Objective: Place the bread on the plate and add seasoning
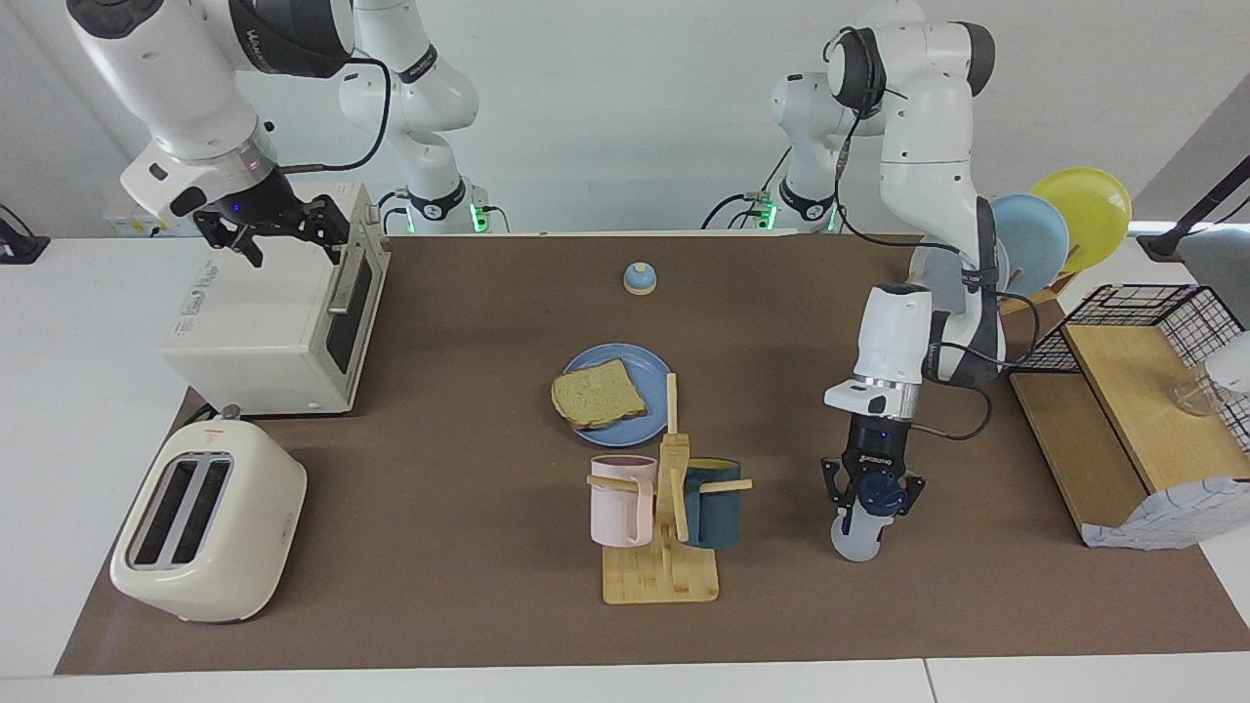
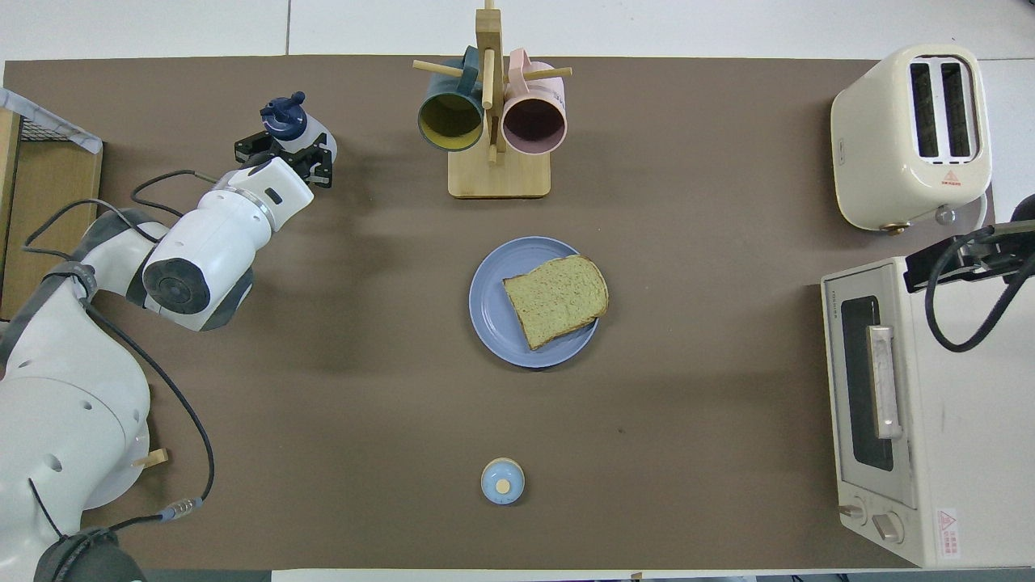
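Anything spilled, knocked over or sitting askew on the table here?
Only the bread: it lies off-centre on the plate, one corner overhanging the rim. No spill shows. The left gripper holds the seasoning bottle roughly upright.

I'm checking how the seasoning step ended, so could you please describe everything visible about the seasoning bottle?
The seasoning bottle is small, of translucent white plastic, with a dark navy cap and a nozzle on it. It stands roughly upright, its base at or just above the brown mat, toward the left arm's end of the table, beside the mug rack. The left gripper is shut on it just under the cap.
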